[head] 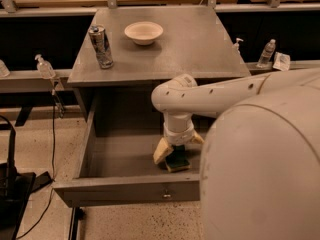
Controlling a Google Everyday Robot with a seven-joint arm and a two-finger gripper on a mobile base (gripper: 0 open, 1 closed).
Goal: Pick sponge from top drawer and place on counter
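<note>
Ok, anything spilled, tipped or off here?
Nothing stands out. The silver can and cream bowl stand upright on the grey counter; the gripper sits low in the open grey top drawer over the green-topped sponge.
</note>
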